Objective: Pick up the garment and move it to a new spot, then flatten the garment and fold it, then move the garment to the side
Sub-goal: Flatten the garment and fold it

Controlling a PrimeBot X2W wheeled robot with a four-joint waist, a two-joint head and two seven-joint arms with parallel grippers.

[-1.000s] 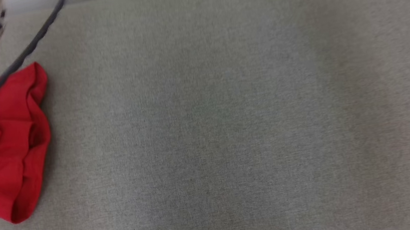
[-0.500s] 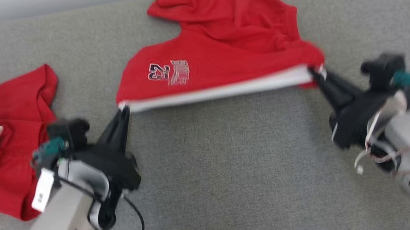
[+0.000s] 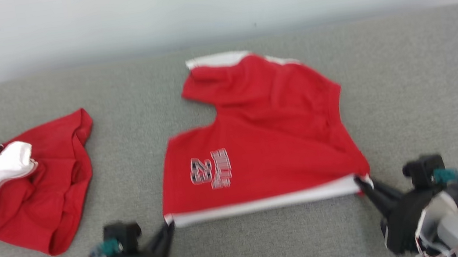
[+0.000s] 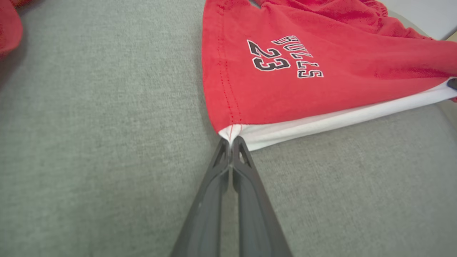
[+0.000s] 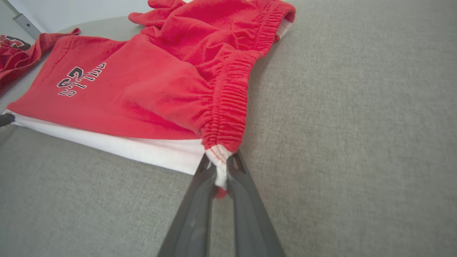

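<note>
- Head view, nearest the robot: the left gripper (image 3: 170, 227) sits near left and the right gripper (image 3: 358, 181) near right, well apart, fingers pointing away toward the far side.
- Left wrist view: the left gripper is pinched tight on the near-left corner of the red shorts (image 4: 321, 82), just where the white band (image 4: 339, 119) ends.
- Right wrist view: the right gripper is clamped on the near-right corner, at the end of the gathered waistband (image 5: 228, 103), with a little cloth poking out between its fingers.
- Between the two, the white band runs stretched from left to right. That is the long line of the held edge, and each arm has its own end, so neither is nearer.
- All the rest of the shorts lies beyond the grippers on the grey cushion (image 3: 419, 94), rumpled toward the far end.
- To my eye, flattening calls for an even pull toward the near side. Whether the held edge is off the cushion, I cannot tell.
- Another red garment (image 3: 55, 186) lies well apart at the left.
</note>
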